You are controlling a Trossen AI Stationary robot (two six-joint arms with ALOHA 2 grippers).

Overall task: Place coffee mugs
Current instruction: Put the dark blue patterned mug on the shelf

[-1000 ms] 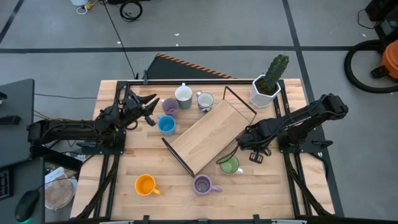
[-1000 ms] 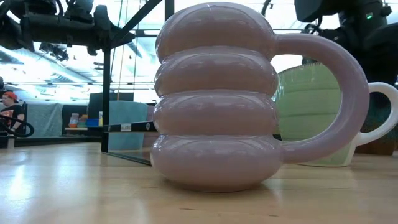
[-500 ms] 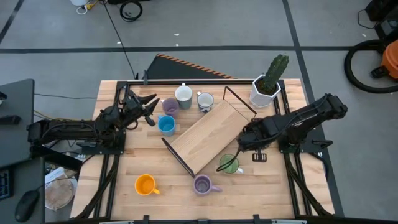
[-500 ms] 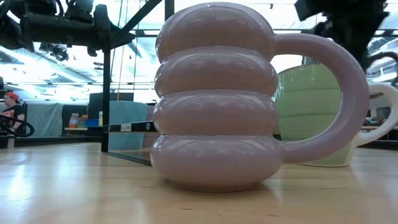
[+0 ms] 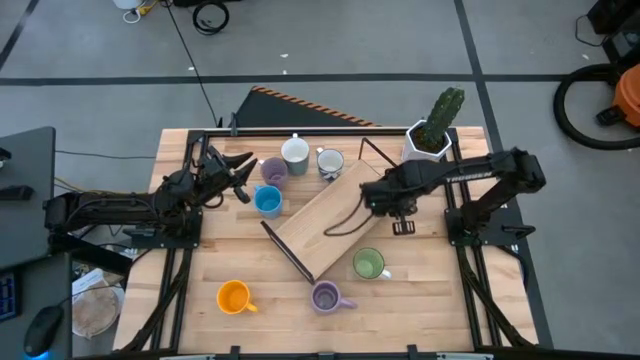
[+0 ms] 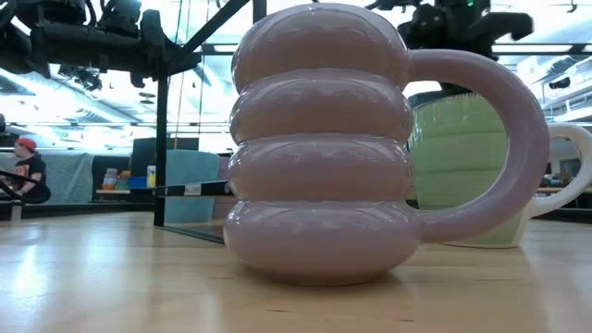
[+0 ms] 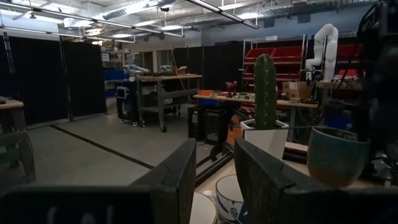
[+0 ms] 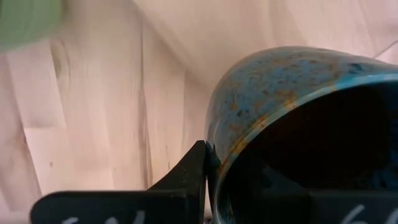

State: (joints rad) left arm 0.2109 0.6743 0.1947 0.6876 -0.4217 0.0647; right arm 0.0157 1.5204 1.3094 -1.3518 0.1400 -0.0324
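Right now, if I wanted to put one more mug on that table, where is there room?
Bare wood lies between the orange mug and the blue mug, and along the table's right edge past the green mug. The back, around the white mug and cactus pot, is crowded.

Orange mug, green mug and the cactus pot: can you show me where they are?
orange mug [image 5: 233,296], high view, on its open top.
green mug [image 5: 368,264], high view, on its inside.
cactus pot [image 5: 424,147], high view, on its white faceted side.
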